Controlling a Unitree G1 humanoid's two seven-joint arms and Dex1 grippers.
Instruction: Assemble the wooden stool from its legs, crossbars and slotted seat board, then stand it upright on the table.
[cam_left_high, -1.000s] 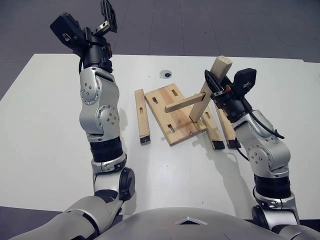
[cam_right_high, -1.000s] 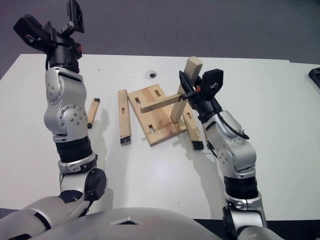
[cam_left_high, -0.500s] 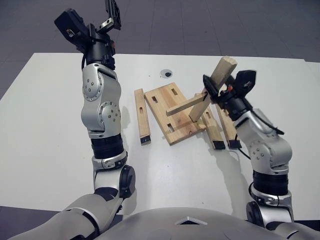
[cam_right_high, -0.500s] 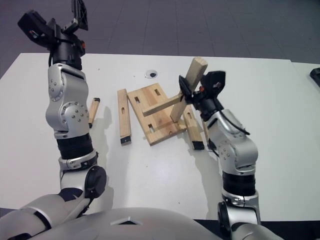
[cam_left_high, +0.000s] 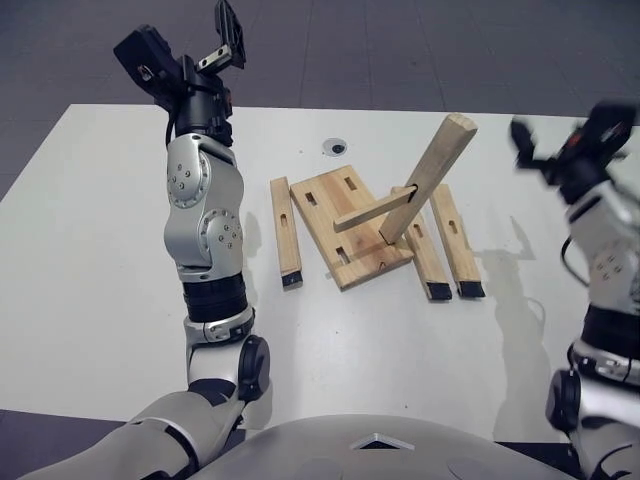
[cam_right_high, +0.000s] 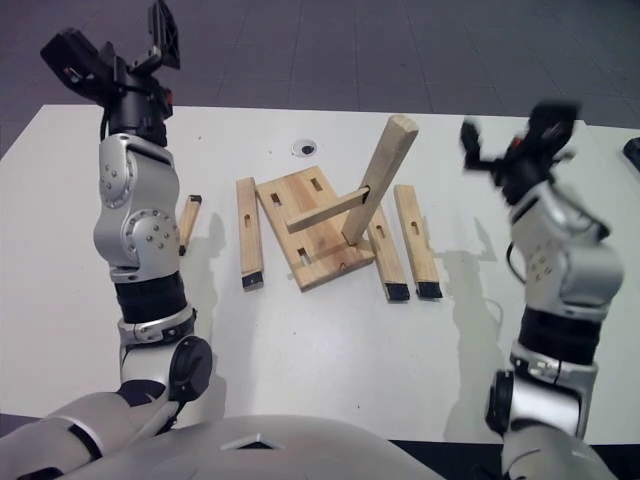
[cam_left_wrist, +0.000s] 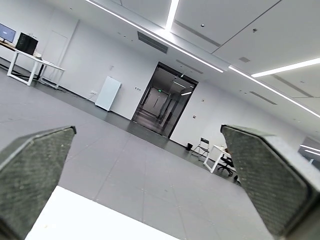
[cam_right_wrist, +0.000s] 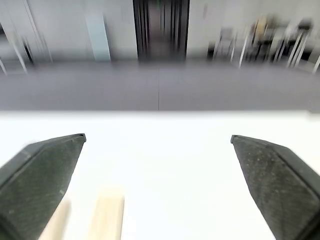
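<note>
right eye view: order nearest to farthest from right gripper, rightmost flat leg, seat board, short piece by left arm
1. rightmost flat leg, on the side of the right gripper
2. seat board, centre
3. short piece, far left

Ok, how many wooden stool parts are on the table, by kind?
Seat board: 1
Legs: 4, one standing in the board, one flat left of it, two flat right of it
Crossbar, on the standing leg: 1
Short piece by the left arm, kind unclear: 1
Total: 7
</note>
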